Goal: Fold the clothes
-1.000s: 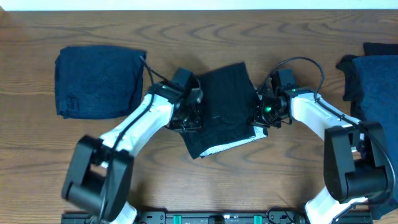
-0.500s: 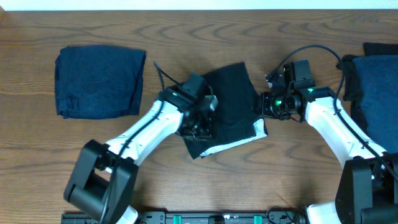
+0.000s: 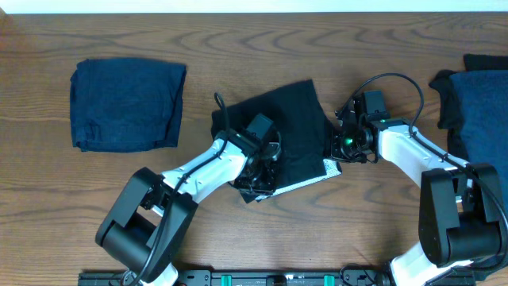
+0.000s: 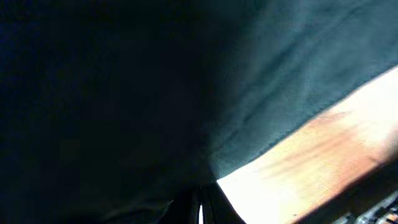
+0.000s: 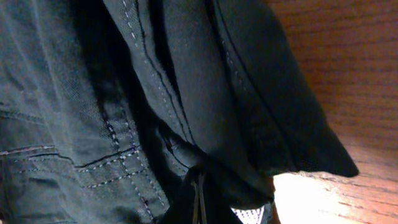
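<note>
We logged left fingers [image 4: 193,208] shut but empty over black garment mid-frame and right fingers [image 5: 189,204] pinched shut on its right edge (thin bite); layers could slip, skewing fold.

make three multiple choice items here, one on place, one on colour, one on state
1. The folded navy garment lies:
A) far left
B) in the centre
C) at the near edge
2. The centre garment is:
A) red
B) black
C) yellow
3. The left gripper and right gripper are:
A) wide open
B) shut at the centre garment
C) on bare wood

A: it sits alone at the left in the overhead view.
B: dark cloth with a pale edge.
B: each wrist view shows closed jaws at cloth.
</note>
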Motion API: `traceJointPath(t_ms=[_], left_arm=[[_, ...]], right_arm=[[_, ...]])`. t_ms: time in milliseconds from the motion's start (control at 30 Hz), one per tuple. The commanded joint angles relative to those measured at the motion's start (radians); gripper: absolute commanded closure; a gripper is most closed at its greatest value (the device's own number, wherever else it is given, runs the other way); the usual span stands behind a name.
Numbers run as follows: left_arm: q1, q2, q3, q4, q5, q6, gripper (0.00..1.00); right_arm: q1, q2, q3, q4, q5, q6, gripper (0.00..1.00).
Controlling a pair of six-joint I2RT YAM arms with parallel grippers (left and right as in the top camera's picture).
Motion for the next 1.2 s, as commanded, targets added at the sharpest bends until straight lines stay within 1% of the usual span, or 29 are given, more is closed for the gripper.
traceJointPath(t_ms=[0,133,267,367,433,467,500,567,600,667,700,767,867,1167], left_arm=[[0.001,0.014,-0.013,0.011,-0.035,-0.014,0.94],[0.007,-0.034,0.03,-0.012,0.02,-0.013,0.94],[0.02,-0.14,0.109,-0.05,0.019,-0.014,0.94],[0.032,-0.229,0.124,-0.05,-0.011,-0.072,0.94],[0.032,-0.272,0.124,-0.063,-0.064,-0.103,0.94],[0.031,-0.283,0.123,-0.072,-0.084,-0.112,0.94],[0.029,-0.288,0.122,-0.082,-0.102,-0.119,0.94],[0.027,-0.286,0.116,-0.1,-0.13,-0.13,0.94],[0.025,-0.283,0.106,-0.104,-0.144,-0.14,0.94],[0.025,-0.269,0.082,-0.107,-0.176,-0.173,0.94],[0.025,-0.261,0.069,-0.106,-0.187,-0.188,0.94],[0.025,-0.234,0.045,-0.105,-0.199,-0.209,0.94],[0.025,-0.191,0.023,-0.106,-0.199,-0.208,0.94],[0.025,-0.014,0.021,-0.087,-0.2,-0.202,0.94]], right_arm=[[-0.001,0.044,-0.014,-0.007,0.032,-0.011,0.99],[-0.004,0.0,0.004,-0.021,0.006,-0.012,0.99],[-0.007,-0.085,0.04,-0.061,0.004,-0.016,0.97],[-0.025,-0.162,0.075,-0.11,0.016,-0.027,0.91],[-0.05,-0.219,0.086,-0.148,0.055,-0.03,0.79],[-0.064,-0.245,0.086,-0.16,0.08,-0.031,0.69],[-0.083,-0.271,0.086,-0.175,0.117,-0.031,0.59],[-0.12,-0.307,0.086,-0.195,0.19,-0.031,0.3],[-0.145,-0.323,0.086,-0.203,0.232,-0.031,0.18],[-0.193,-0.342,0.086,-0.219,0.299,-0.031,0.02],[-0.216,-0.344,0.086,-0.228,0.327,-0.031,0.01],[-0.258,-0.345,0.086,-0.254,0.366,-0.031,0.01],[-0.299,-0.341,0.084,-0.267,0.371,-0.03,0.01],[-0.31,-0.341,0.084,-0.267,0.37,-0.03,0.01]])
